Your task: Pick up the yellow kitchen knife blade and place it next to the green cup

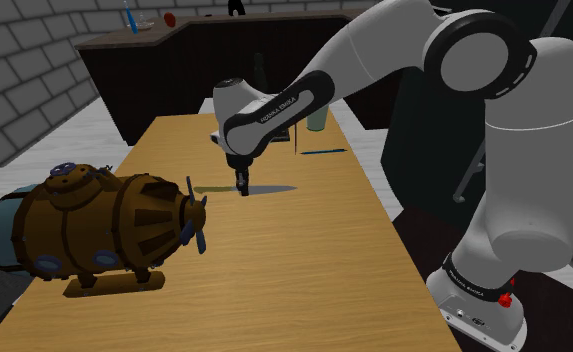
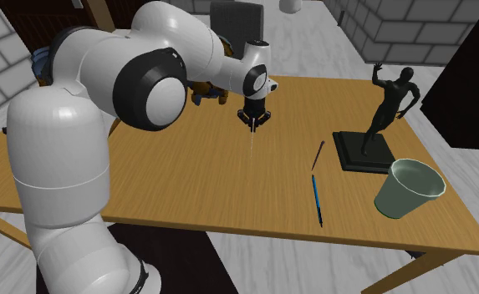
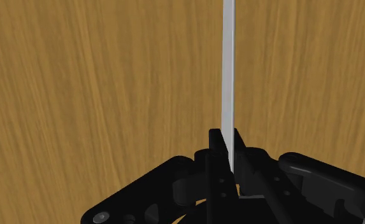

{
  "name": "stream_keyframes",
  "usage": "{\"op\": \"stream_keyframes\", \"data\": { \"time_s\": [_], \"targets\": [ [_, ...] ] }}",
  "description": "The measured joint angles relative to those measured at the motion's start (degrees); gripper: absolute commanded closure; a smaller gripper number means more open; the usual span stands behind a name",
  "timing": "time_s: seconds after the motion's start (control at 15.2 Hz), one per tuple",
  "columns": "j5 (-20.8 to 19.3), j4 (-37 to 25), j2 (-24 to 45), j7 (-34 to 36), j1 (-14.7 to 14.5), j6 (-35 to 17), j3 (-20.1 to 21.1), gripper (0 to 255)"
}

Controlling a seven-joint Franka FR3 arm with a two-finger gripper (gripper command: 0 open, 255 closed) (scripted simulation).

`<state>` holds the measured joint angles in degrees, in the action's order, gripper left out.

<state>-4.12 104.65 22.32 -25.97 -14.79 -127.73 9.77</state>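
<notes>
Between the fingertips of the gripper [image 3: 227,143] sits the knife blade [image 3: 228,76], a thin strip drawn pale grey rather than yellow. The fingers are closed narrowly near the knife's middle, and the grey blade runs out one way and the yellow handle the other. Held edge-on like this, the flat sides meet the pads, which likely keeps so thin a piece from twisting. In the second exterior view the blade [image 2: 252,139] shows as a fine line, held level and pointing out over the wooden table [image 2: 187,192]. Whether its tip touches the wood I cannot tell.

The green cup [image 2: 409,188] stands well away from the gripper, near the table's edge, just beside a dark statue [image 2: 379,108]. A blue pen [image 2: 316,199] and a thin dark-red pencil [image 2: 318,154] lie between gripper and cup, so the carry probably has to pass over them.

White lettering on the forearm [image 1: 274,112] appears to read FRANKA EMIKA. The writing on the arm's base is too small to read.
</notes>
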Motion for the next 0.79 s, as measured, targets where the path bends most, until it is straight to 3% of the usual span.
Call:
{"op": "stream_keyframes", "data": {
  "time_s": [0.79],
  "targets": [
    [0.7, -2.1, -3.0, -0.4, 0.2, 5.0, 0.3, 255]
  ]
}}
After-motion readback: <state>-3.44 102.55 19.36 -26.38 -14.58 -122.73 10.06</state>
